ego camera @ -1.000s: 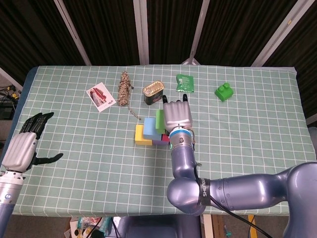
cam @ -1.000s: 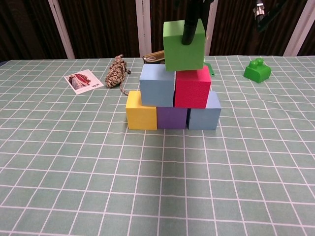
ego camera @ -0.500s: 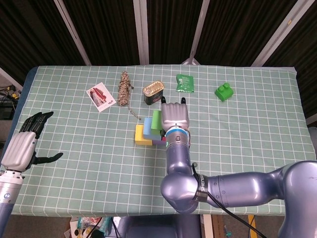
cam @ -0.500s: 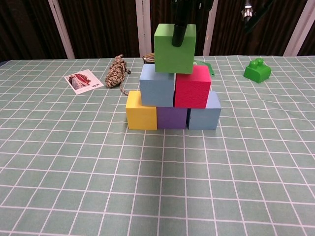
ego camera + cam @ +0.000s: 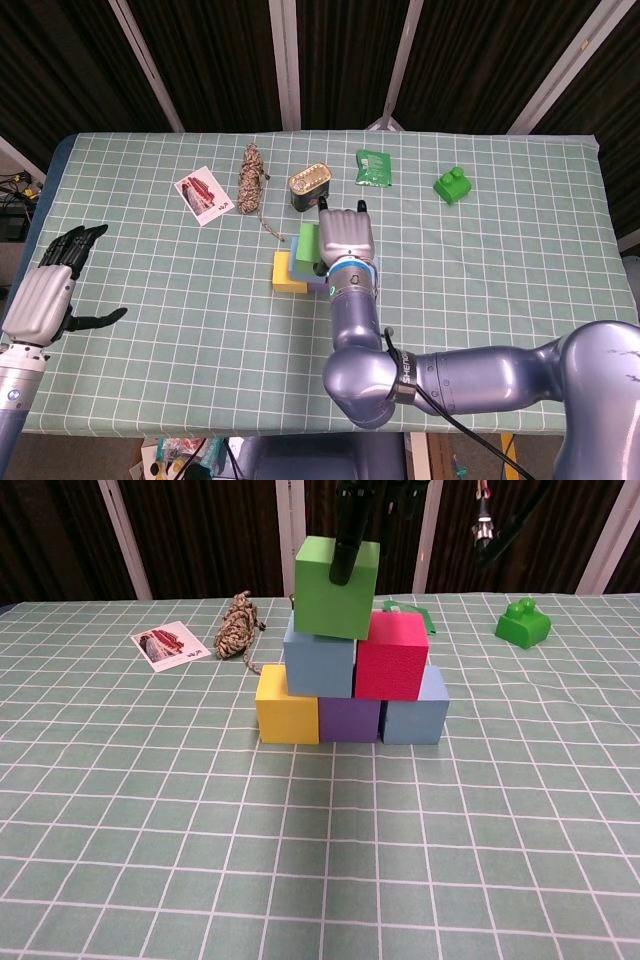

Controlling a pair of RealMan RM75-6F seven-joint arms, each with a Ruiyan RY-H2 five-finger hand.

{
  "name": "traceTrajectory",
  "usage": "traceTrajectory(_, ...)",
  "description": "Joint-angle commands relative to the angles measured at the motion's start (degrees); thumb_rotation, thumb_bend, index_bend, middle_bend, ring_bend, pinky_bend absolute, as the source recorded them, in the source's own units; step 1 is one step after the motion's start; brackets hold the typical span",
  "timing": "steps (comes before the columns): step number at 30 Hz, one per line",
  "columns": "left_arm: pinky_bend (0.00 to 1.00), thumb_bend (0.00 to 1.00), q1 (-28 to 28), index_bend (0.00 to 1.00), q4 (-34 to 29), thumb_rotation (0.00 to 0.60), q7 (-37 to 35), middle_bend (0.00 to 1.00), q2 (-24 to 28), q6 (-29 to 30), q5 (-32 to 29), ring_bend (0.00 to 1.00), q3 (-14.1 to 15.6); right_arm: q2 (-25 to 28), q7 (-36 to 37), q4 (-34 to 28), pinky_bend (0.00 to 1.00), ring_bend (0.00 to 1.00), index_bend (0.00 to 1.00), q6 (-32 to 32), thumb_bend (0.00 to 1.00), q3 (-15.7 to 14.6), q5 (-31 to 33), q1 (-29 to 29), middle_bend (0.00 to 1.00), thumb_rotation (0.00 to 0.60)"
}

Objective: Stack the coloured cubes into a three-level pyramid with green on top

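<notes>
Leftward the green cube point(image 5: 336, 587) has slid in your right hand point(image 5: 343, 238), which grips it over the light-blue cube point(image 5: 319, 667), so shift it right toward the seam with the red cube point(image 5: 391, 668).

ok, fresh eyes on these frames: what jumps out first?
The stack of coloured foam cubes mid-table: a yellow cube, purple cube and pale blue cube at the bottom, a light blue cube and red cube above. The right hand holds the green foam cube tilted over the light blue one, left of centre. The left hand hangs open at the table's left edge.
</notes>
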Motion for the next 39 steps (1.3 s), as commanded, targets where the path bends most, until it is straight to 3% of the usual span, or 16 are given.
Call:
traceTrajectory(1, 0.03, 0.07, 0.0, 0.05, 0.0, 0.6, 0.0, 0.07, 0.0, 0.0, -0.1, 0.02, 0.0, -0.1, -0.3, -0.2, 0.0, 0.28, 0.0, -0.4, 0.29, 0.0, -0.9, -0.4, 0.43, 0.6)
traceTrajectory(18, 0.03, 0.07, -0.1, 0.05, 0.0, 0.6, 0.7, 0.07, -0.2, 0.1, 0.2, 0.02, 0.2, 1.1, -2.0, -1.4, 0.0, 0.28, 0.0, -1.7, 0.29, -0.6, -4.0, -2.9, 0.43, 0.6)
traceTrajectory(39, 0.03, 0.07, -0.1, 0.05, -0.1, 0.6, 1.2, 0.07, -0.5, 0.2, 0.2, 0.02, 0.3, 1.3, -3.7, -1.3, 0.0, 0.28, 0.0, -0.8, 0.29, -0.1, -2.7, -3.8, 0.43, 0.6)
